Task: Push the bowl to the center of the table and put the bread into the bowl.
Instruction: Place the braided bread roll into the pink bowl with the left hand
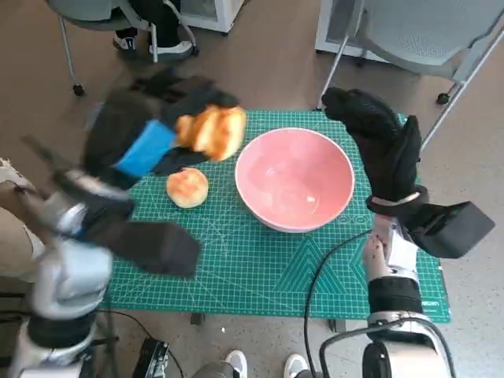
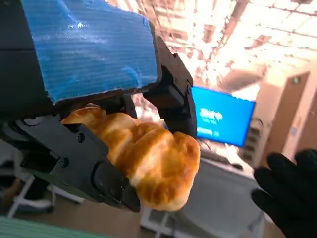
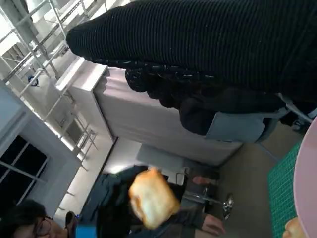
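The left hand (image 1: 150, 142) grips a croissant (image 1: 213, 131) in the air beside the pink bowl (image 1: 294, 178). The right hand (image 1: 382, 142) hovers spread, holding nothing. No writing is legible on the green mat (image 1: 260, 268).

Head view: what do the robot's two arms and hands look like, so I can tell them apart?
The left hand is black with a bright blue tape patch on its back, on a pale grey forearm. The right hand wears a black knitted glove above a white-and-black wrist with a black box; a black cable loops beside that forearm.
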`<act>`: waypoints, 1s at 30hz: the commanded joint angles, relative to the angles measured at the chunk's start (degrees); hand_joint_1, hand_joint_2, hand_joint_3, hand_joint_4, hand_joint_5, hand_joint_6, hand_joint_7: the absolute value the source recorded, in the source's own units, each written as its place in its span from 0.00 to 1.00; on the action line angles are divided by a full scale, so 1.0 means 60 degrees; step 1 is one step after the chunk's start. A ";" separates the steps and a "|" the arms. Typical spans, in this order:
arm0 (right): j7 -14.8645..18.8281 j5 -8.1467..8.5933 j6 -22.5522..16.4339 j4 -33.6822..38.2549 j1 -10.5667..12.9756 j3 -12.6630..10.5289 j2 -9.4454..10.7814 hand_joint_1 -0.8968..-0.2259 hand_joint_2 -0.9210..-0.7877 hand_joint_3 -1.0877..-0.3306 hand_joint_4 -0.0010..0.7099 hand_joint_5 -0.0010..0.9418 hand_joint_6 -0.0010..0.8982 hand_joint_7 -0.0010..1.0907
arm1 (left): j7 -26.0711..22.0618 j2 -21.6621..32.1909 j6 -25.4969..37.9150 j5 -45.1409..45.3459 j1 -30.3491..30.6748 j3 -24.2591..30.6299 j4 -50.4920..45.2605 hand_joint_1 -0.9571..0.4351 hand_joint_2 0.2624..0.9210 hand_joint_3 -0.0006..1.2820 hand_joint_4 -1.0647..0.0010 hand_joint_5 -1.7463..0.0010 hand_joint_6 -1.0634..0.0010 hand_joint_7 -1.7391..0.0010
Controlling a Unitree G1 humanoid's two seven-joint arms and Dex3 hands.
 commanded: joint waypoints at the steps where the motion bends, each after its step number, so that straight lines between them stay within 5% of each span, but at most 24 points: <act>1: -0.0033 -0.0037 0.0030 -0.0005 0.0306 -0.0042 -0.0136 0.37 0.00 0.50 0.36 0.00 0.10 0.46 | 0.0287 -0.0381 -0.0377 0.0088 -0.0926 -0.0385 0.0832 0.69 0.96 0.01 0.23 0.43 0.30 0.38; 16: -0.0439 -0.0040 0.0106 -0.0380 0.0605 -0.0157 -0.0327 0.37 0.00 0.49 0.36 0.00 0.09 0.47 | 0.1917 -0.1907 -0.2394 0.0202 -0.3148 -0.1667 0.5470 0.69 1.00 0.03 0.30 0.33 0.38 0.38; 30: -0.0832 -0.0141 0.0149 -0.0810 0.0893 -0.0142 -0.0284 0.36 0.00 0.50 0.36 0.01 0.10 0.48 | 0.1634 -0.2332 -0.3149 0.0002 -0.3970 -0.2060 0.8259 0.69 1.00 0.06 0.41 0.32 0.37 0.33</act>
